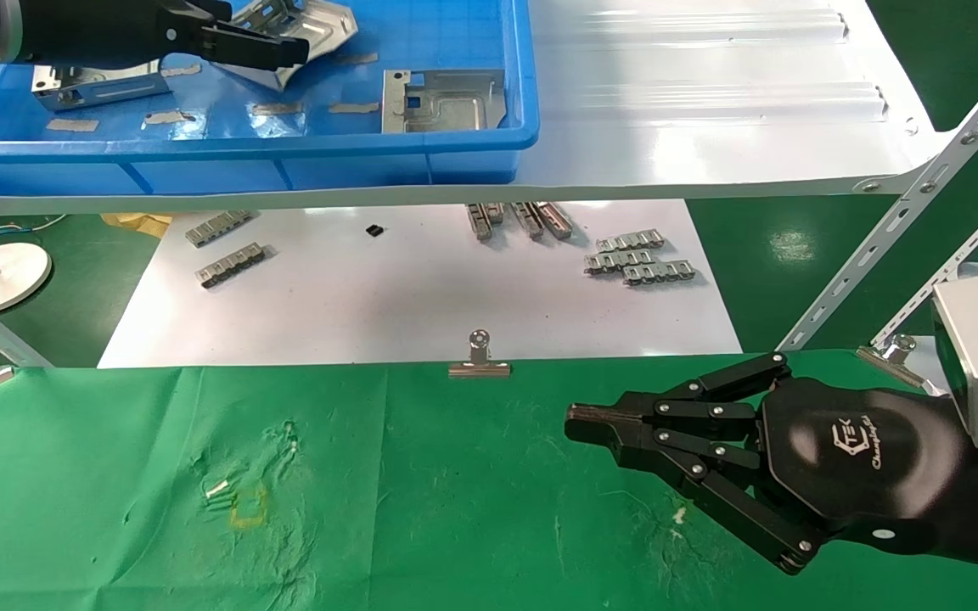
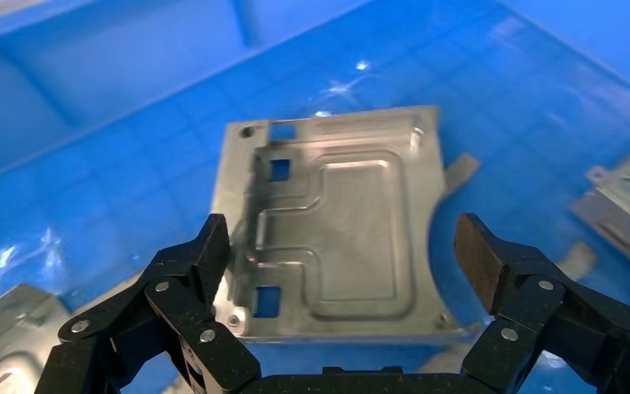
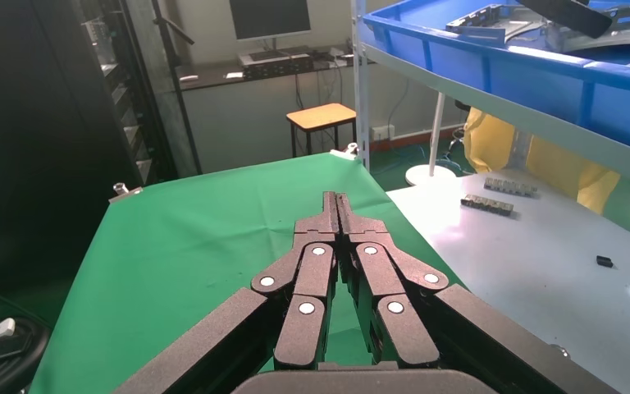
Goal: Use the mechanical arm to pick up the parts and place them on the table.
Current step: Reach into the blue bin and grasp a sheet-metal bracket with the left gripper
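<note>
My left gripper (image 1: 270,32) is inside the blue bin (image 1: 243,151) on the white shelf, open. In the left wrist view it (image 2: 342,242) straddles a silver stamped part (image 2: 353,205). One fingertip (image 2: 212,246) is at the part's edge and the other is apart from it. That part shows tilted under the fingers in the head view (image 1: 319,24). Two more parts lie in the bin, one at the right (image 1: 444,100) and one at the left (image 1: 90,85). My right gripper (image 1: 578,422) is shut and empty over the green table (image 1: 421,509), seen also in the right wrist view (image 3: 338,201).
The glossy white shelf (image 1: 710,127) overhangs a white sheet (image 1: 421,297) with several small ribbed metal strips (image 1: 637,259). A silver binder clip (image 1: 479,356) holds the cloth's far edge. Slanted shelf struts (image 1: 905,212) stand at the right.
</note>
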Controlling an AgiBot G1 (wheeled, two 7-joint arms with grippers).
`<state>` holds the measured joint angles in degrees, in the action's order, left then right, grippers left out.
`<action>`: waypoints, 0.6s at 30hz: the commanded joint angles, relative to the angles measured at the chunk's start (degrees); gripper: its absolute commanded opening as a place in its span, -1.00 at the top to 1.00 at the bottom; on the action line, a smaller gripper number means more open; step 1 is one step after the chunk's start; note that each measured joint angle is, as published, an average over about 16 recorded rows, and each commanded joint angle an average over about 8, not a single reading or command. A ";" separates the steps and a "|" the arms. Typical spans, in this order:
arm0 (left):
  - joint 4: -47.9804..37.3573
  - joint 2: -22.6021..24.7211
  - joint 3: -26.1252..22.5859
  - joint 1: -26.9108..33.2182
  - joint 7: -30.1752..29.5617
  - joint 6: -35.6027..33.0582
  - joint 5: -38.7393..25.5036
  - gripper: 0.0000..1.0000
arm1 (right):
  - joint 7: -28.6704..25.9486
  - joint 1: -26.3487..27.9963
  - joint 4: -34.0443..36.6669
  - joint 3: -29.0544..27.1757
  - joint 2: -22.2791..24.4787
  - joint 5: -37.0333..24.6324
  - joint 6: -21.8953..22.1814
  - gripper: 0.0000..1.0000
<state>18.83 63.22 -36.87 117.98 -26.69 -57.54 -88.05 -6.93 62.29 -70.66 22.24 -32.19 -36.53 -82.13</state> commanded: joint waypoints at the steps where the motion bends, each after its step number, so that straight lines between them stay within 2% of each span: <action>1: -3.73 1.31 -0.44 1.49 0.77 0.50 -0.79 1.00 | 0.00 0.00 0.00 0.00 0.00 0.00 0.00 1.00; 10: -9.01 2.46 1.25 2.27 7.85 3.70 1.27 1.00 | 0.00 0.00 0.00 0.00 0.00 0.00 0.00 1.00; 18: -12.95 3.83 0.71 3.42 9.96 5.10 0.38 1.00 | 0.00 0.00 0.00 0.00 0.00 0.00 0.00 1.00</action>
<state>6.13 66.94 -36.01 121.27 -16.71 -52.50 -87.45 -6.93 62.29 -70.66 22.24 -32.19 -36.53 -82.13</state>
